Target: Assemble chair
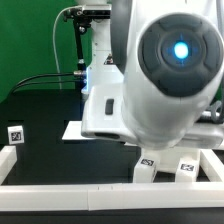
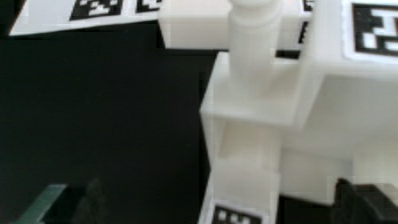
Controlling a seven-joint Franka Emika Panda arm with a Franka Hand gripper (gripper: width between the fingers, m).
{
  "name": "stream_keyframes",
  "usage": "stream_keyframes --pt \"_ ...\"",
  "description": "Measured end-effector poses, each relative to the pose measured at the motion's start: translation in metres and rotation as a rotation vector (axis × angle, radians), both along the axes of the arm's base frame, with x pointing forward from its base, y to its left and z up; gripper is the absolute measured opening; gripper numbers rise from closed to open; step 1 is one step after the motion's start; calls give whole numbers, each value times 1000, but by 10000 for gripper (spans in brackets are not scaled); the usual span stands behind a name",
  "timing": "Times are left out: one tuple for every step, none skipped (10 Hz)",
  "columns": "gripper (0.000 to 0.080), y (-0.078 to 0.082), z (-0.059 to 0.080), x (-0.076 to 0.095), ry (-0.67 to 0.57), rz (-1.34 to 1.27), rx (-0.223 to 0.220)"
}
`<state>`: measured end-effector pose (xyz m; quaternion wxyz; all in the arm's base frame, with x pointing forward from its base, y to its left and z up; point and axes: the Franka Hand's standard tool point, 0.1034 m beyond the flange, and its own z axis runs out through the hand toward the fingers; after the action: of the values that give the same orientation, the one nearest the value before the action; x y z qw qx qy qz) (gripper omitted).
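Observation:
In the wrist view a blocky white chair part (image 2: 267, 120) with a slim peg-like post on it fills the middle. It carries a tag near its lower end (image 2: 231, 213) and another at its far corner (image 2: 370, 28). My gripper (image 2: 217, 208) is open and straddles the part's lower end. The left finger (image 2: 71, 205) stands well clear of it and the right finger (image 2: 365, 203) is close beside it. In the exterior view the arm (image 1: 165, 70) hides the gripper. White tagged chair pieces (image 1: 168, 168) lie below the arm, and a small tagged piece (image 1: 15, 133) lies at the exterior view's left.
The marker board (image 2: 80, 12) lies flat beyond the part; it also shows in the exterior view (image 1: 75, 130). White border rails (image 1: 60, 190) run along the table's front and left. The table top is black, with a green backdrop and cables behind.

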<state>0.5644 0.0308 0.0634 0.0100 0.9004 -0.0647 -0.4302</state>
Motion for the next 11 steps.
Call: stream_keyframes --pt "646 -6 9 0 14 -11 3" --pt "646 -10 22 6 -12 -14 2" --pt "646 -13 41 17 -64 -7 -3" --pt "648 -15 57 32 -160 -5 0" --pt "648 -13 74 32 -264 -4 14" --pt "648 -11 91 17 -324 3 36" --pt "648 -6 104 1 -360 8 53" --pt "648 1 109 -5 -461 7 49" --pt "648 10 111 -22 -551 -12 28" --pt "648 12 107 -35 -575 -64 -22" --pt "648 14 105 -23 -665 -56 -17"
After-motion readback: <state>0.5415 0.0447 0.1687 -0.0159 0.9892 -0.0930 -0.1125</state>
